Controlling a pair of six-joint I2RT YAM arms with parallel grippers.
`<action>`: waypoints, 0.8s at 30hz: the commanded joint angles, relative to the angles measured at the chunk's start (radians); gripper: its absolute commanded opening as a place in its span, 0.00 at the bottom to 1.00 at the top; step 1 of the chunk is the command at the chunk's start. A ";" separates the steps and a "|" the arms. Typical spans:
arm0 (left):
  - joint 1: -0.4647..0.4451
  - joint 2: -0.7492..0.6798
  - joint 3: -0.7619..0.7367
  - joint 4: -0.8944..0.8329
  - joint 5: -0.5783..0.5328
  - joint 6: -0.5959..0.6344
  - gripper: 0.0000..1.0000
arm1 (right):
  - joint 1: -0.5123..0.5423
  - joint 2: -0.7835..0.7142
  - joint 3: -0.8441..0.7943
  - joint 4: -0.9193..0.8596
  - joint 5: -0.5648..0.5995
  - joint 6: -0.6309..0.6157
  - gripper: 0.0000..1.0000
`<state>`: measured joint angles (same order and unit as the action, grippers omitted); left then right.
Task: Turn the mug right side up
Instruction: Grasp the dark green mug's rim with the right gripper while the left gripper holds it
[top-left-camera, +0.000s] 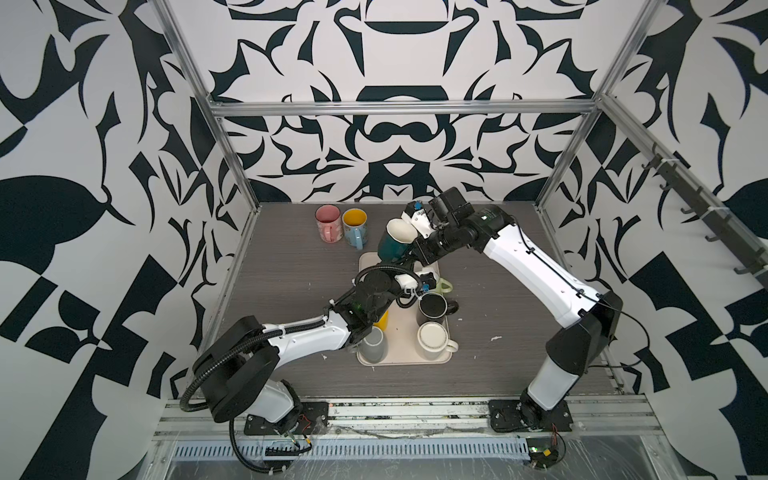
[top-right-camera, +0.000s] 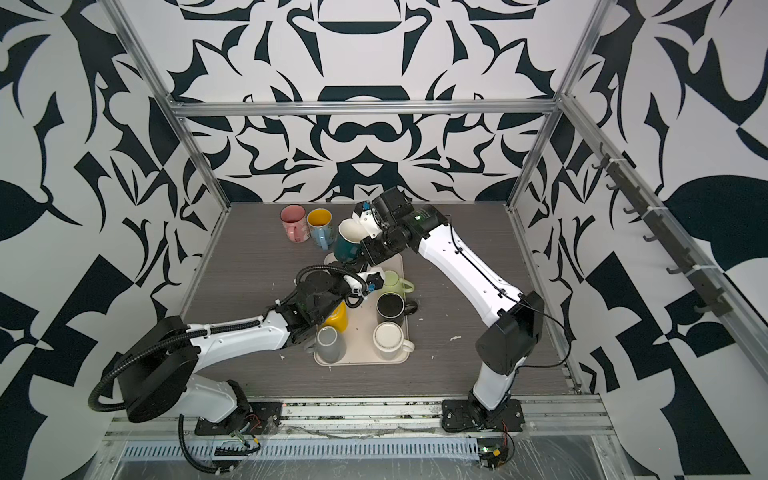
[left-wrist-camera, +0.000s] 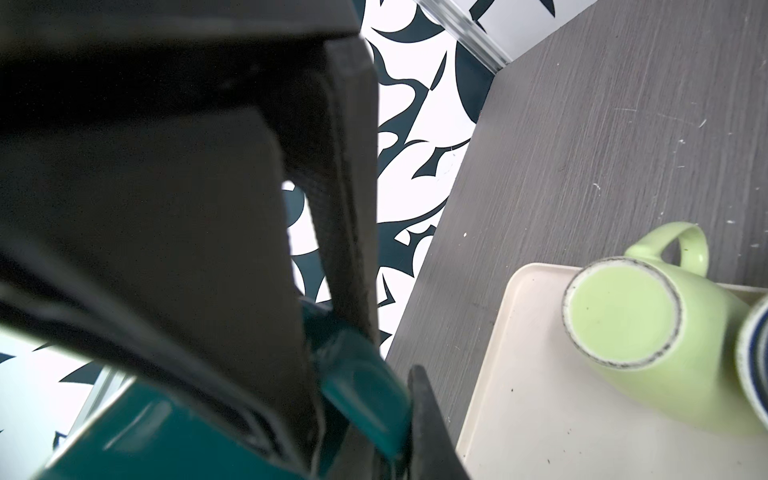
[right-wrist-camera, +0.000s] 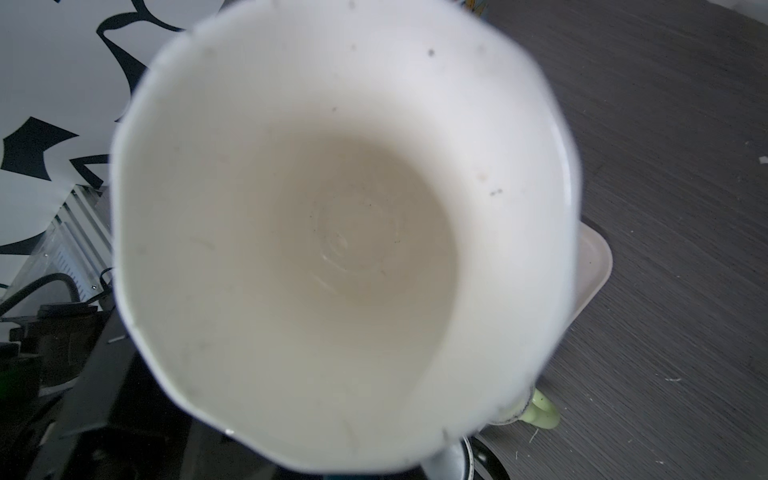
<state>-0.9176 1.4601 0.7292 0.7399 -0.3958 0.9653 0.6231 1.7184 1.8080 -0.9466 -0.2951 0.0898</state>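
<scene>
We see the teal ceramic mug (top-left-camera: 392, 249), white inside, held clear of the grey wood-grain bench (top-left-camera: 291, 311). It hangs above the far end of the cream rectangular tray (top-left-camera: 401, 332), tilted, with its mouth facing up and away from the tray. The right gripper (top-left-camera: 410, 236) has its jaws pinching the mug's handle. The left gripper (left-wrist-camera: 374, 365) has its jaws pinching the teal handle on the side nearer the tray.

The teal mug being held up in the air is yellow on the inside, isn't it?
Not quite. The teal mug is being held up in the air, but its inside is white, not yellow. The right wrist view looks straight down into it and shows a plain white lining, and the white opening also shows in both top views.
</scene>
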 joint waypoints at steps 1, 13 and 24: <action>-0.005 -0.043 0.053 0.144 -0.081 0.004 0.19 | 0.003 -0.051 -0.009 0.060 0.068 0.065 0.00; -0.005 -0.070 0.036 0.113 -0.152 0.004 0.49 | 0.001 -0.045 0.020 0.124 0.205 0.100 0.00; -0.003 -0.143 -0.007 0.047 -0.211 -0.056 0.50 | -0.006 0.084 0.162 0.157 0.337 0.134 0.00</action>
<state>-0.9249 1.3460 0.7326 0.7822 -0.5674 0.9451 0.6212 1.8103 1.8812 -0.8925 -0.0170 0.2070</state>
